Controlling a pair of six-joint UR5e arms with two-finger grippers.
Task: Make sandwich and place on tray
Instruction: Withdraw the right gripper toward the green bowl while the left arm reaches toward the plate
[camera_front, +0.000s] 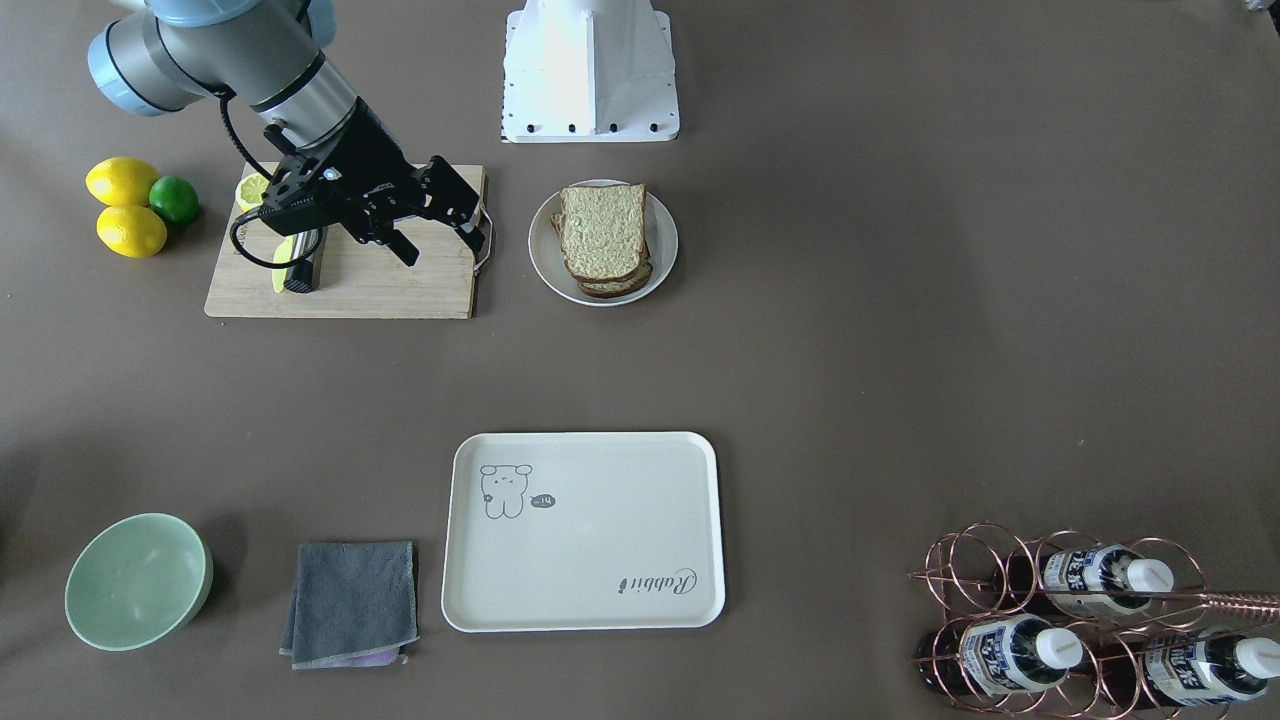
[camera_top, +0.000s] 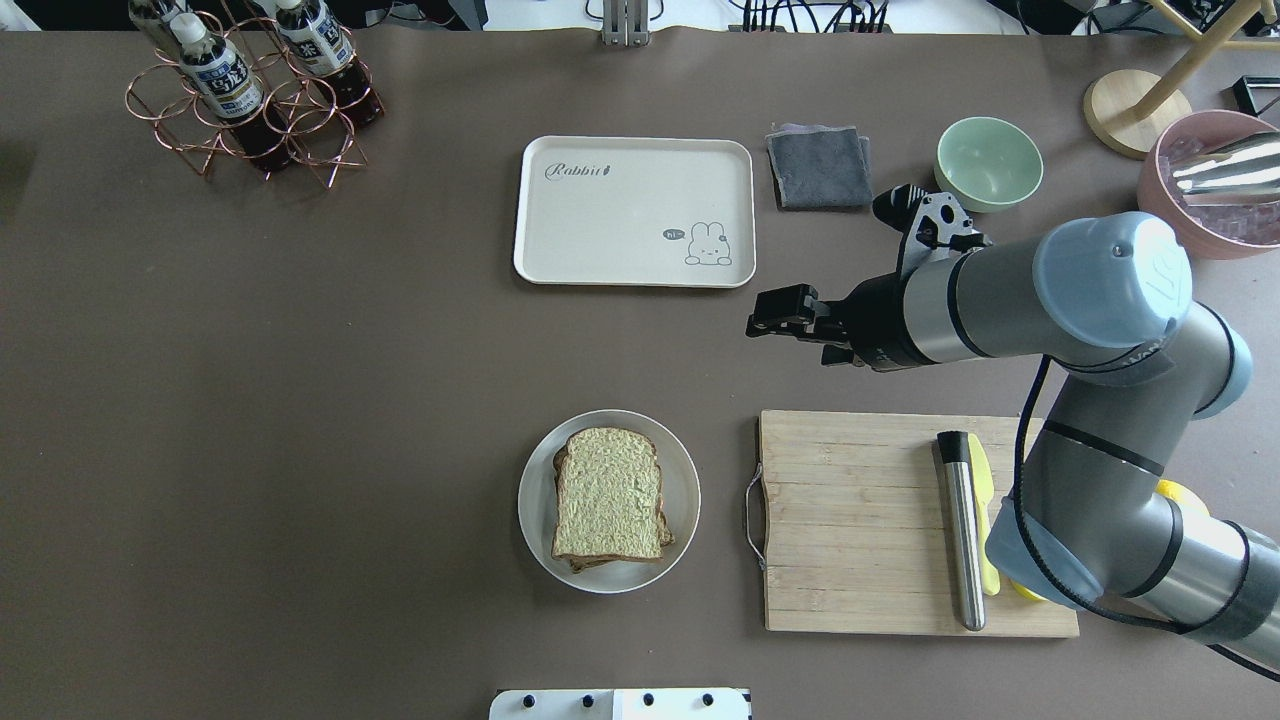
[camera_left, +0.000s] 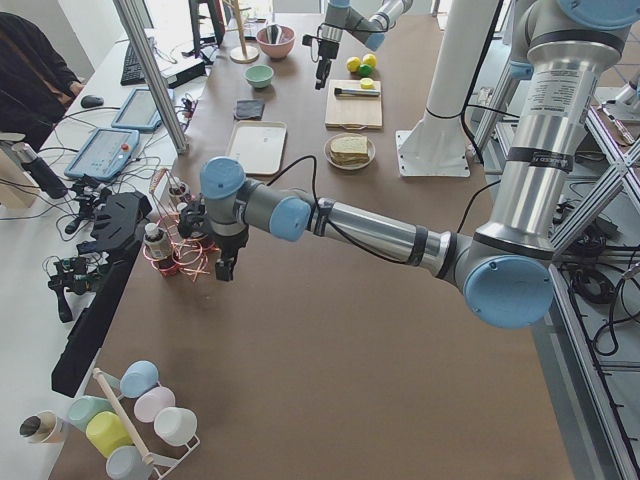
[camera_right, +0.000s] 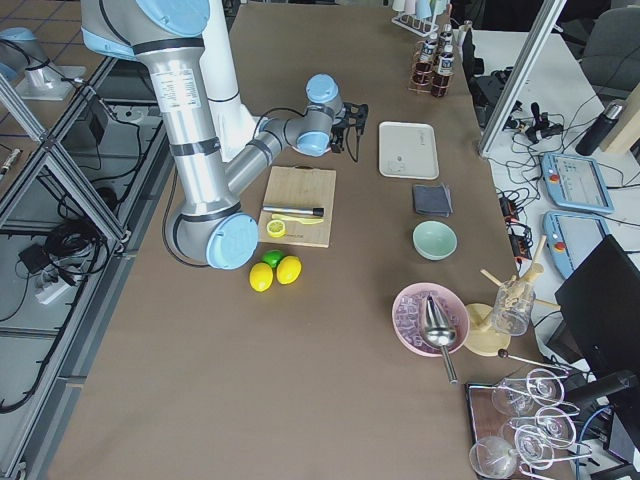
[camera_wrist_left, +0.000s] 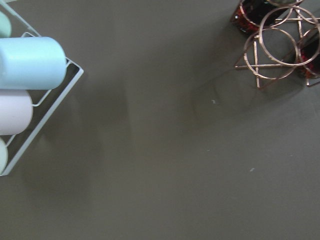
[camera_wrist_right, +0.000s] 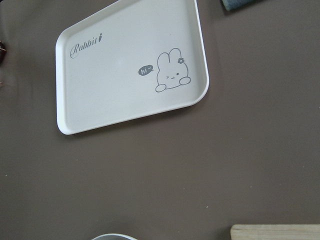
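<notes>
Front-facing view: the sandwich (camera_front: 603, 232) is lying on the round white plate (camera_front: 660, 262), at 12 o'clock from the tray (camera_front: 600, 590) and well apart from it; only its bread slices are showing. The right gripper (camera_front: 445, 248) is hanging at 9 o'clock from the plate, showing against the wooden cutting board (camera_front: 400, 290), its fingers spreading apart and pinching nothing

Overhead view: the sandwich is sitting at 6 o'clock from the tray, and the right gripper is hovering at 4 o'clock from the tray, between it and the cutting board

Left side view: the left gripper (camera_left: 228, 265) is pointing down just beside the copper bottle rack (camera_left: 185, 255), with the tray lying far off at 12 o'clock; whether its fingers are spreading or pressing together I cannot tell

Right side view: the right gripper is hanging at 9 o'clock from the tray

Left wrist view: the camera is looking down at the table (camera_wrist_left: 160, 150), with the rack showing at 1 o'clock and pastel cups (camera_wrist_left: 30, 62) at 9 o'clock

Right wrist view: the tray is lying at 11 o'clock, the plate's rim peeking in at 6 o'clock and the board's corner at 5 o'clock
</notes>
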